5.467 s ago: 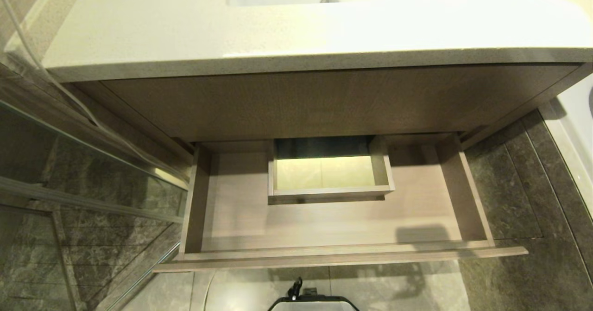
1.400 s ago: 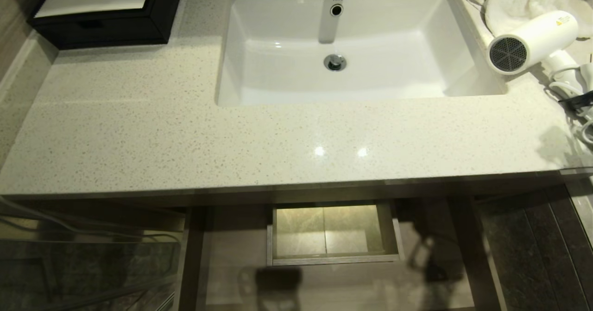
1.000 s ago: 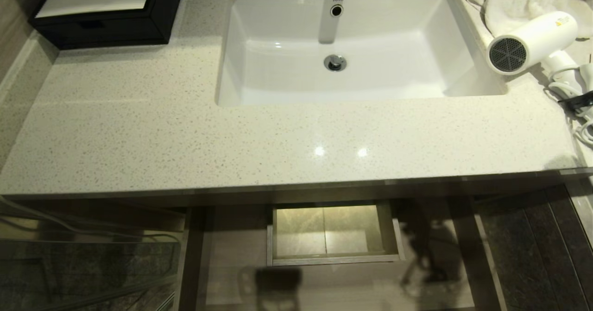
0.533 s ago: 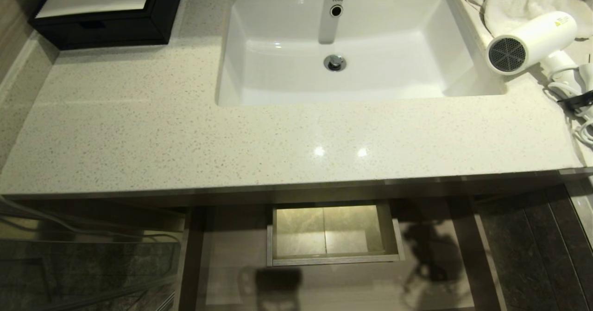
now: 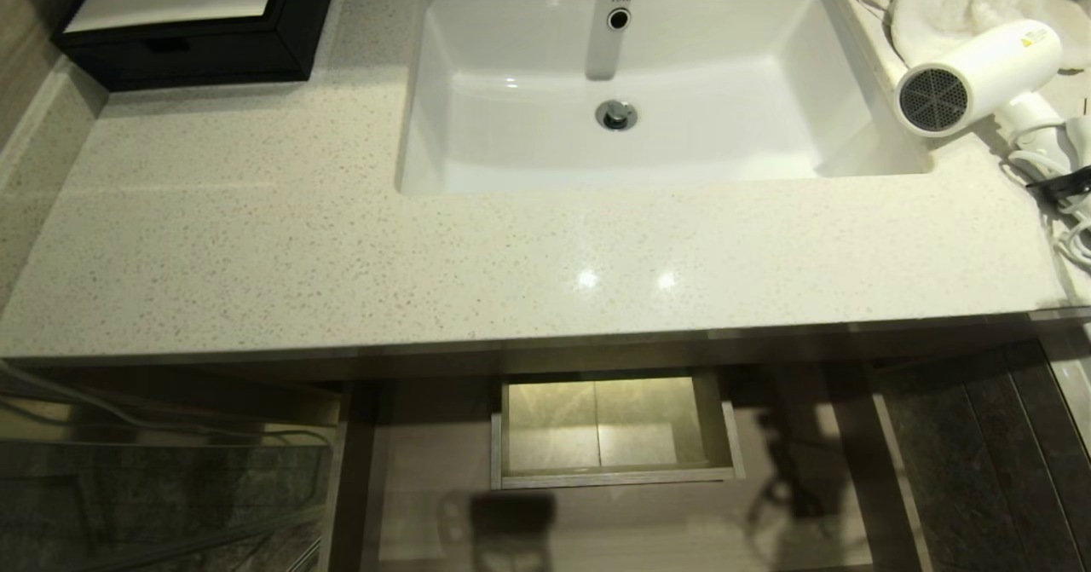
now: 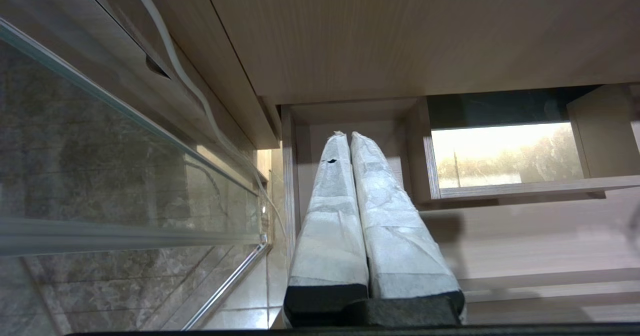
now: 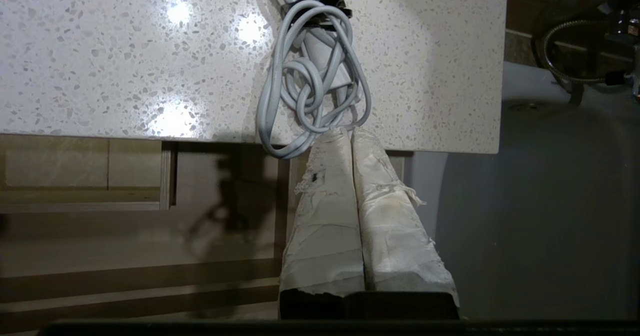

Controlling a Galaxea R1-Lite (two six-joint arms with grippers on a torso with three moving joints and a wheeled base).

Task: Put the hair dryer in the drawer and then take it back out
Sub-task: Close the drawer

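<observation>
The white hair dryer (image 5: 980, 73) lies on the speckled countertop (image 5: 341, 239) at the far right, beside the sink, with its grey grille facing me. Its coiled cord (image 7: 310, 75) reaches the counter's front edge. Below the counter the wood-grain drawer (image 5: 426, 478) stands pulled out, its central cut-out box (image 5: 609, 431) showing. In the right wrist view my right gripper (image 7: 347, 130) is shut and empty, tips at the counter's edge next to the cord. Over the drawer's left end (image 6: 525, 236), my left gripper (image 6: 346, 134) is shut and empty. Neither gripper shows in the head view.
A white towel (image 5: 963, 1) lies behind the hair dryer. The white sink (image 5: 409, 86) fills the counter's middle, and a black box (image 5: 187, 43) stands at the back left. A glass panel (image 6: 100, 165) is left of the drawer, a white fixture (image 7: 550, 186) right of the vanity.
Since several seconds ago the head view has risen from the drawer to the countertop. Over the last second only the arm's shadow on the drawer's right side has shifted.
</observation>
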